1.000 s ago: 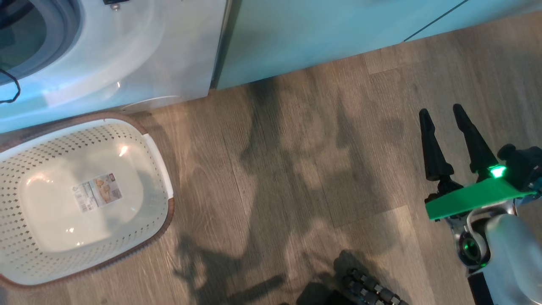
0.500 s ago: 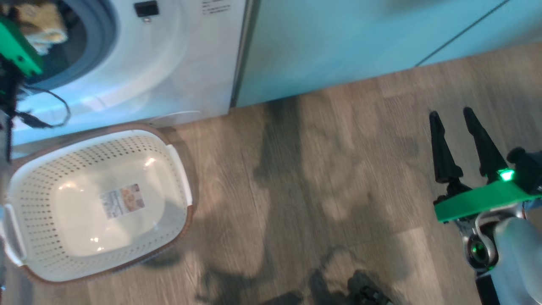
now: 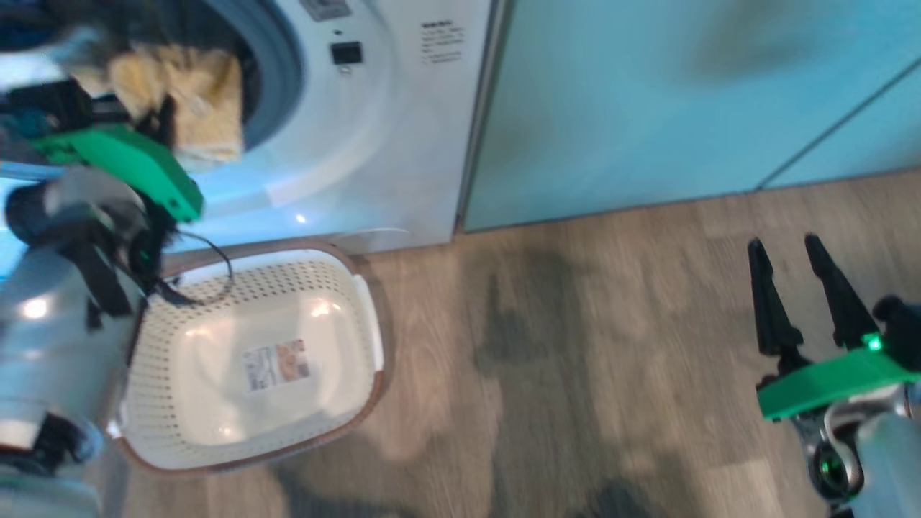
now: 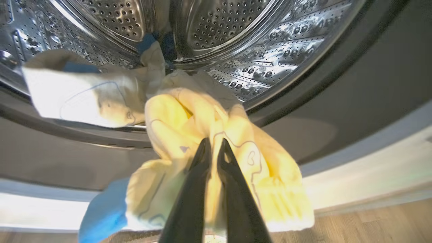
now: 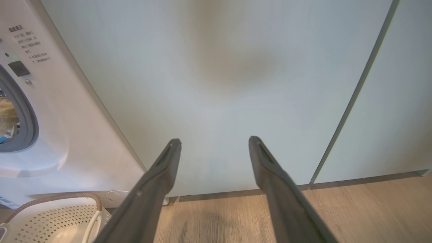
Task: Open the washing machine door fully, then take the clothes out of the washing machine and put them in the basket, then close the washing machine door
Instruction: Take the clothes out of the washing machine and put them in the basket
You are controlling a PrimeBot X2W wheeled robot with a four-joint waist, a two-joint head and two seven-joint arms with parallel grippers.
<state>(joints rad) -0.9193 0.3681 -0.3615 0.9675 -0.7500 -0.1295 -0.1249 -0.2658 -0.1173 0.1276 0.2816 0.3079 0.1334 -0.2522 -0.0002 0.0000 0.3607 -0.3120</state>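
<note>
Pale yellow bear-print clothes (image 3: 194,101) hang at the white washing machine's (image 3: 403,144) mouth in the head view, left hand (image 3: 164,119) on them; right hand (image 3: 784,248) stands spread, well apart. Left wrist view: fingers (image 4: 189,202) clamped on the clothes (image 4: 182,114). Right wrist view: fingers (image 5: 148,189) apart.

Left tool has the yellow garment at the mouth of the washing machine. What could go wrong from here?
1. The left tool pinches only a fold of the clothes; the rest trails into the washing machine, so it might slip free.
2. The basket lies partly under the left arm, so a careless drop may miss it.
</note>
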